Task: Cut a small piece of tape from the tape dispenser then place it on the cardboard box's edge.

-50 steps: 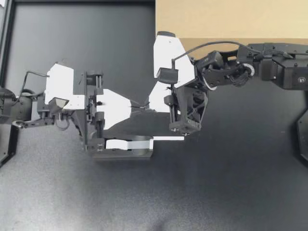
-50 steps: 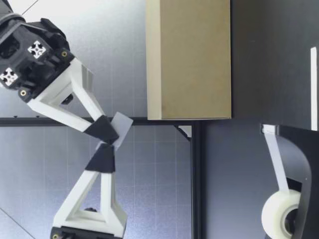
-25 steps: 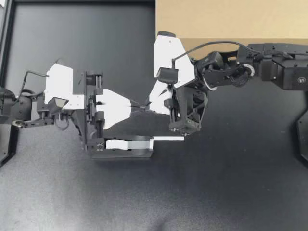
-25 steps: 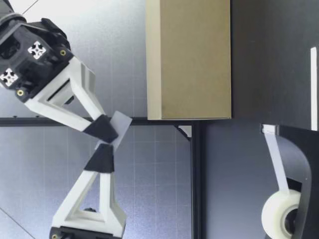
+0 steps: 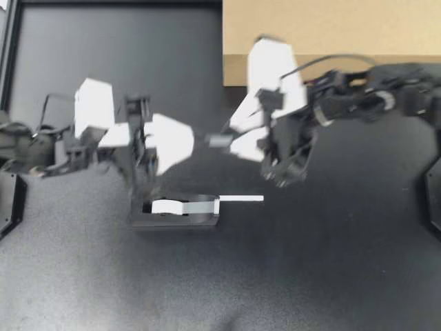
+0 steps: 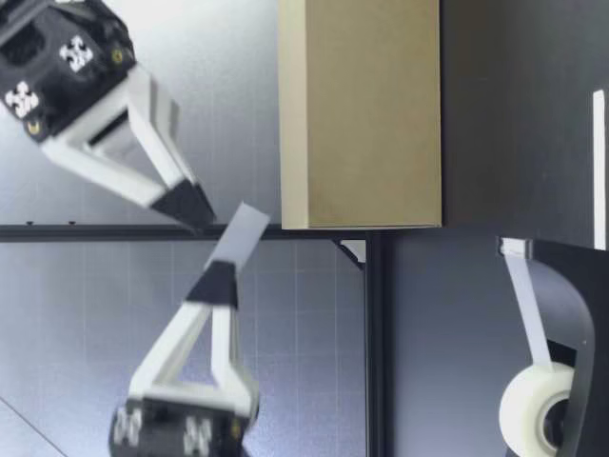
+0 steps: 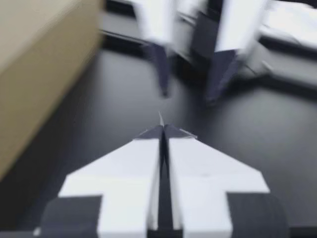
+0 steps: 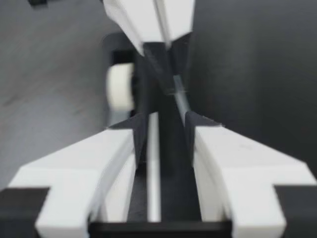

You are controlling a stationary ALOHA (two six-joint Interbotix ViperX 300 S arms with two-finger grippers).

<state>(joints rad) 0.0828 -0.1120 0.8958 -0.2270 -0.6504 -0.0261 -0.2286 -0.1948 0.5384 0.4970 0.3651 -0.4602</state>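
Overhead, my left gripper (image 5: 193, 140) is pinched tight on a short, translucent grey piece of tape (image 5: 219, 141), held above the dark table (image 5: 331, 276) and sticking out toward 3 o'clock. My right gripper (image 5: 233, 137) faces it with fingers about half open, touching nothing. The black tape dispenser (image 5: 176, 218) with its white roll sits at the left gripper's 6 o'clock. The brown cardboard box (image 5: 331, 27) lies at 1 o'clock, apart from the tape.

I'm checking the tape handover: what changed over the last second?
My right end effector opened, let go of the tape piece and drew back, away from my left end effector. The left one stayed shut on the tape piece, shifting slightly. The tape dispenser and the cardboard box did not move.
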